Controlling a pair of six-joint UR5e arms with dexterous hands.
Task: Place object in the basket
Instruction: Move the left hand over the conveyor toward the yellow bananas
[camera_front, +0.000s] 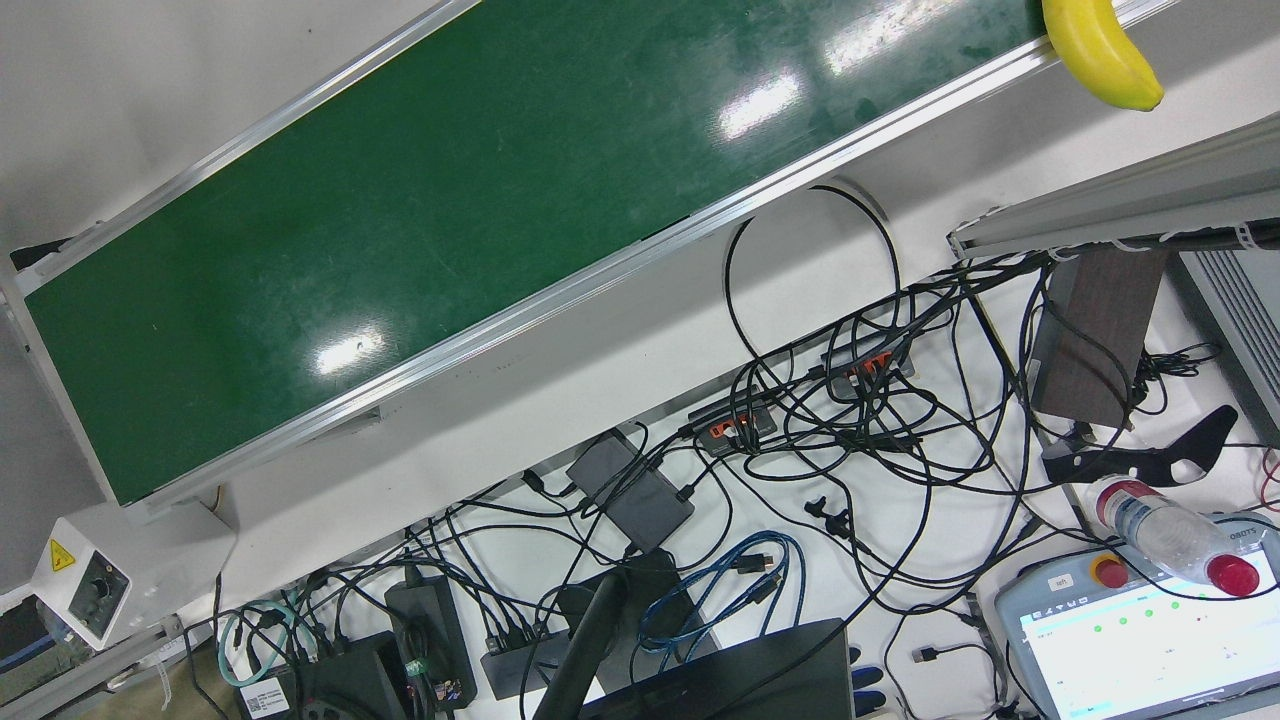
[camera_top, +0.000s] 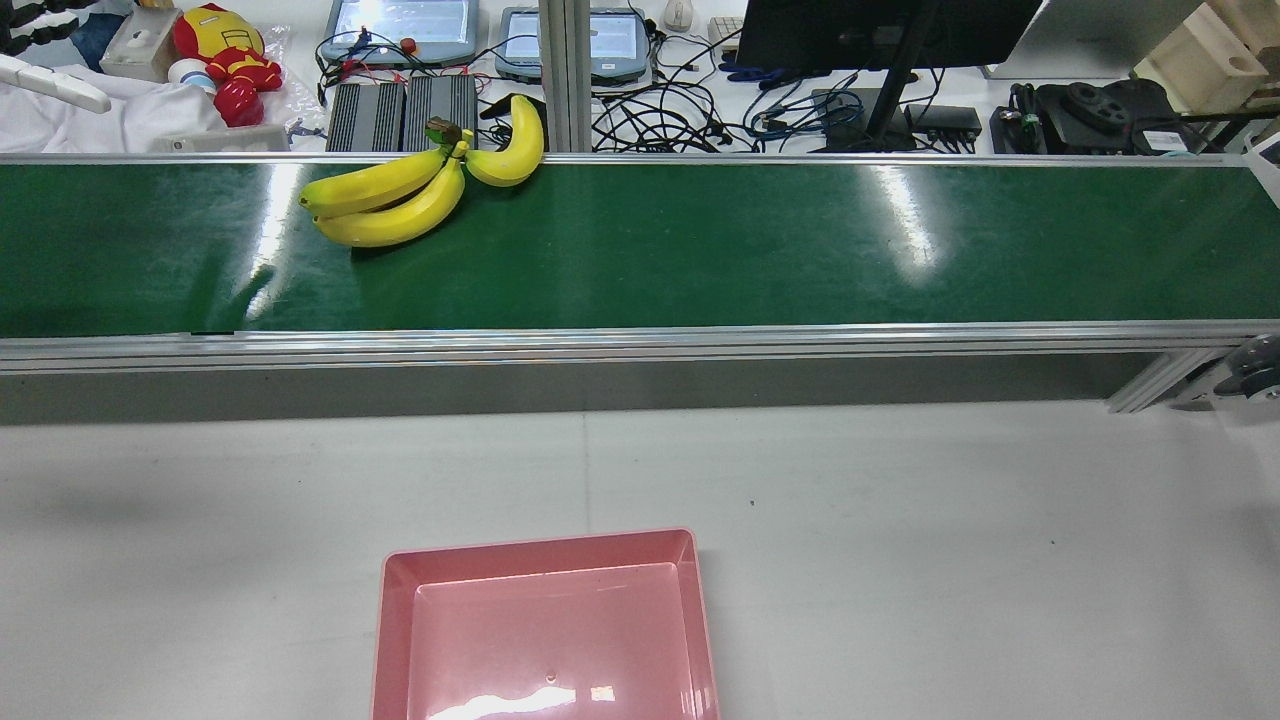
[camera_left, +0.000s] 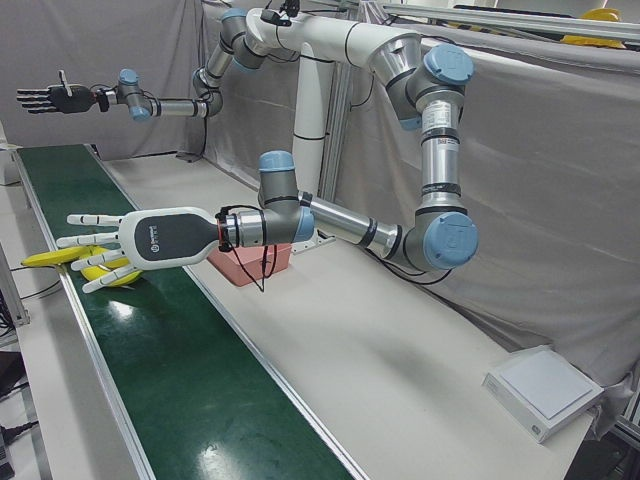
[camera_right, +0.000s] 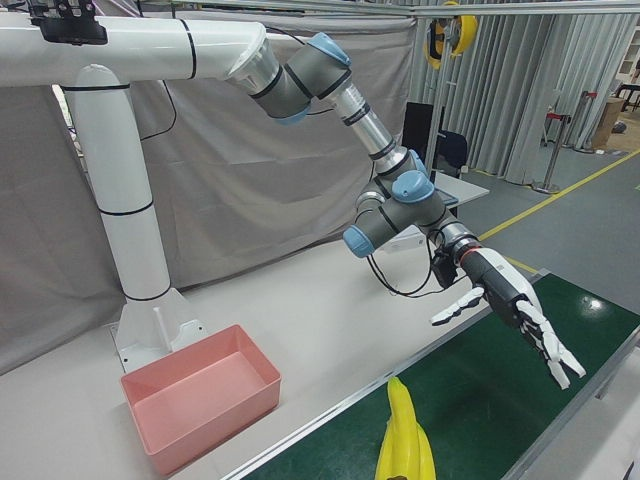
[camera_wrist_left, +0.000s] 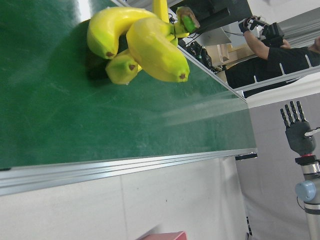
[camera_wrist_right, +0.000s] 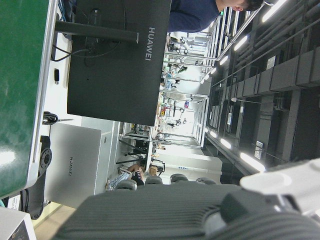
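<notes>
Green conveyor belt (camera_top: 640, 245): landmark. Black monitor (camera_wrist_right: 120, 55) beyond it, marked HUAWEI. Pink basket (camera_top: 545, 630) before belt, cut off below. Banana bunch (camera_top: 400, 195) on belt's far edge. Left hand (camera_left: 100, 240), fingers spread, empty, left of bunch. Right hand (camera_right: 515, 310), fingers spread, empty, over belt.

The bunch of bananas (camera_top: 410, 190) is lying on the conveyor belt (camera_top: 700, 250), against its far rail and toward the left of the rear view. The belt is running across the table (camera_top: 900, 520), between the robot's side and the operators' desk. The basket (camera_top: 545, 625) is sitting on the table on the near side of the belt, slightly right of the bananas. The left hand (camera_left: 120, 245) is hovering over the belt just beside the bananas, fingers apart. The right hand (camera_right: 520, 315) is hanging above the belt's opposite end, well apart from the bananas, fingers apart. Behind the belt, a monitor (camera_top: 880, 30) is standing among cables (camera_top: 660, 120).
</notes>
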